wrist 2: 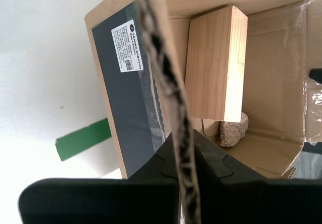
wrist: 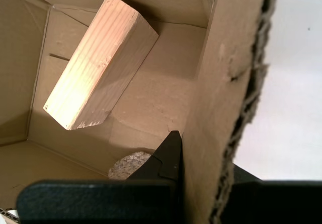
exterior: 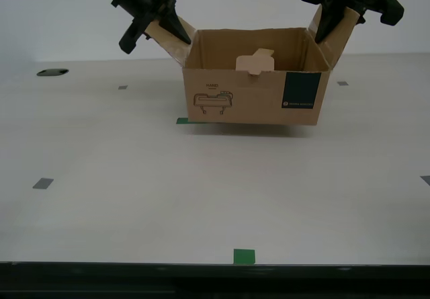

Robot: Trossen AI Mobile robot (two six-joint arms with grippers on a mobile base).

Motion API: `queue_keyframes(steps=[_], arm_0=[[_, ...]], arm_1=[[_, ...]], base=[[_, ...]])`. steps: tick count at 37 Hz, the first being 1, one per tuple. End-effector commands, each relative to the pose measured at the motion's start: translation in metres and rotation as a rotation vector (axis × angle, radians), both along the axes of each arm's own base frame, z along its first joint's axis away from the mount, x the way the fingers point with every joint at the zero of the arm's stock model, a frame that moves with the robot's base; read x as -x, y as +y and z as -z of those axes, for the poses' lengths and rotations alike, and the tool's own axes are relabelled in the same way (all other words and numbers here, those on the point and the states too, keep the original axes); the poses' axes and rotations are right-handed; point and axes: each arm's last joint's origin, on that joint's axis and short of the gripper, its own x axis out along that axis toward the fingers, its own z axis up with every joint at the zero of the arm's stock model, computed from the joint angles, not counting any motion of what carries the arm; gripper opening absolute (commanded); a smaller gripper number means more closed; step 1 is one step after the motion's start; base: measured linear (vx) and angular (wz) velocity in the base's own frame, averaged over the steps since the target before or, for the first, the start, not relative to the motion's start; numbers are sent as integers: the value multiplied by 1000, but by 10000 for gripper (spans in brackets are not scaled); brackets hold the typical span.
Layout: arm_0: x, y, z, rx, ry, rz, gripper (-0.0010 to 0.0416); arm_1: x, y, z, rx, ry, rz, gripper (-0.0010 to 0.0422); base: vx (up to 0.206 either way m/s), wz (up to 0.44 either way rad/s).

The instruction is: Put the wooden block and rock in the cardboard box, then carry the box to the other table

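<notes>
The cardboard box (exterior: 255, 97) stands at about 12 o'clock on the pale table (exterior: 201, 198) in the exterior view, its shadow spread below its base; I cannot tell whether it is resting or just lifted. Inside, the wooden block (wrist 2: 216, 65) leans propped against a wall, and the rock (wrist 2: 233, 130) lies on the floor a little apart from the block.

My first gripper (wrist: 206, 168) is clamped on the side flap (exterior: 176, 37) at the box's 10 o'clock in the exterior view. My second gripper (wrist 2: 186, 153) pinches the opposite flap (exterior: 339, 33) at its 2 o'clock, on the side with the dark label (exterior: 300, 89).

The whole load seems to hang on two thin flaps. Their torn, frayed edges suggest the cardboard could rip or fold at the crease, or slide out of the jaws. If the arms travel unevenly, the box may tilt, the block may topple onto the rock, and the jolt could twist a flap free.
</notes>
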Motion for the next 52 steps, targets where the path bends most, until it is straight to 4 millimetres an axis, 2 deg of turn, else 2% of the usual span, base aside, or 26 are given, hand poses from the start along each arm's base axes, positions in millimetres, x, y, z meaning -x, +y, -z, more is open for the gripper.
queue_keyframes(steps=[1, 13, 31, 41, 52], arm_0=[[4, -1, -4, 10, 1, 1, -1], [7, -1, -7, 12, 12, -3, -1], [8, 0, -6, 16, 22, -7, -1], [9, 0, -6, 16, 25, -8, -1], [9, 1, -6, 16, 24, -10, -1]], arm_1=[[2, -1, -8, -1, -28, 4, -1], [10, -2, -23, 1, -46, 10, -1], [18, -17, -22, -55, -47, 44, -1], [26, -15, -18, -87, -33, 139, -1], [26, -14, -20, -90, -46, 145, -1]], base=[[0, 0], [0, 0], [-19, 0], [-39, -10], [-55, -11]])
